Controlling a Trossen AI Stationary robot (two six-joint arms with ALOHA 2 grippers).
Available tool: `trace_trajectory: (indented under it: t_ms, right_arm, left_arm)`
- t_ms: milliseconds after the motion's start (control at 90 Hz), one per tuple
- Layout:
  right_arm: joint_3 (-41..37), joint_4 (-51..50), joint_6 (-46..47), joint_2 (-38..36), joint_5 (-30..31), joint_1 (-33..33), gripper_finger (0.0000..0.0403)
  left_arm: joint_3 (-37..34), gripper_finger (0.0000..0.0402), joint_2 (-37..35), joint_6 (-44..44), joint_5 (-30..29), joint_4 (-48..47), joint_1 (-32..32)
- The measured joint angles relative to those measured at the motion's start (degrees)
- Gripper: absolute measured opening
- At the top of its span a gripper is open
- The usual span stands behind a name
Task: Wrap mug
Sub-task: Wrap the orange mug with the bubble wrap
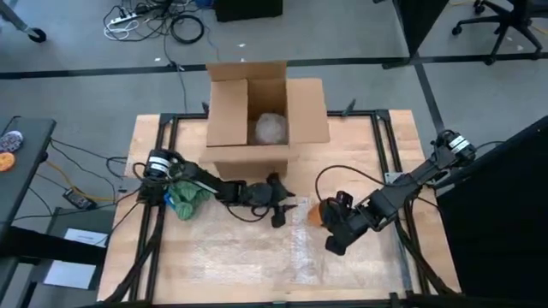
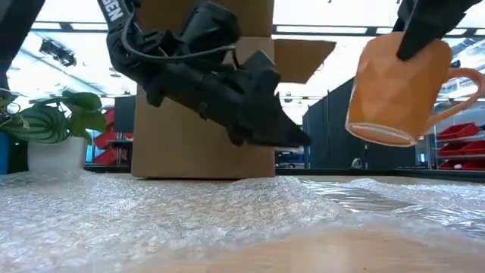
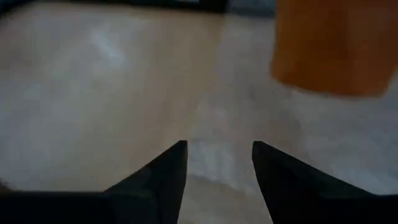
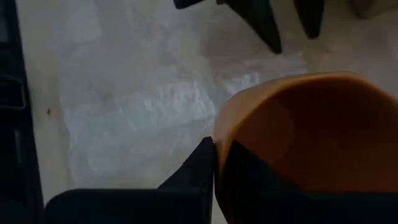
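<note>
Right claw [image 1: 330, 224] grips the orange mug [image 2: 398, 87] by its rim and holds it above the bubble wrap [image 2: 151, 212], which is light and soft. Mug looks hard, breakable. Left claw [image 3: 217, 168] hangs open near; cardboard box [image 1: 257, 107] stands behind.

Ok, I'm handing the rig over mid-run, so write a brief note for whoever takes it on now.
Right gripper: shut on the orange mug at its rim, holding it in the air above the bubble wrap.
Left gripper: open, empty, low over the wrap beside the mug.
Bubble wrap lies flat on the table, in front of the cardboard box.
Done: mug picked up.
Left: set the mug on the wrap, fold the wrap round it.
</note>
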Motion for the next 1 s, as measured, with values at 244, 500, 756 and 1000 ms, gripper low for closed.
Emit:
trace_trajectory:
  t_ms: [244, 500, 756, 1000]
  right_arm:
    - [0.0, -0.33, 2.26, 0.0, 0.43, 2.06, 0.0]
    - [-0.85, 0.68, 6.23, -0.02, -0.72, 6.26, 0.0]
    - [-5.1, 4.29, 13.1, 0.02, -1.13, 9.29, 0.0]
    - [-6.29, 5.76, 16.29, 0.0, -1.01, 11.09, 0.0]
  left_arm:
    - [0.15, 0.0168, -2.75, -3.65, 6.18, -1.65, -2.11]
    - [0.21, 0.0168, -1.48, -4.29, 3.0, -9.61, -12.96]
    - [0.68, 0.0168, -2.48, -13.47, -7.3, -29.07, -17.58]
    - [0.56, 0.0168, -8.72, -24.81, -5.22, -52.2, -23.8]
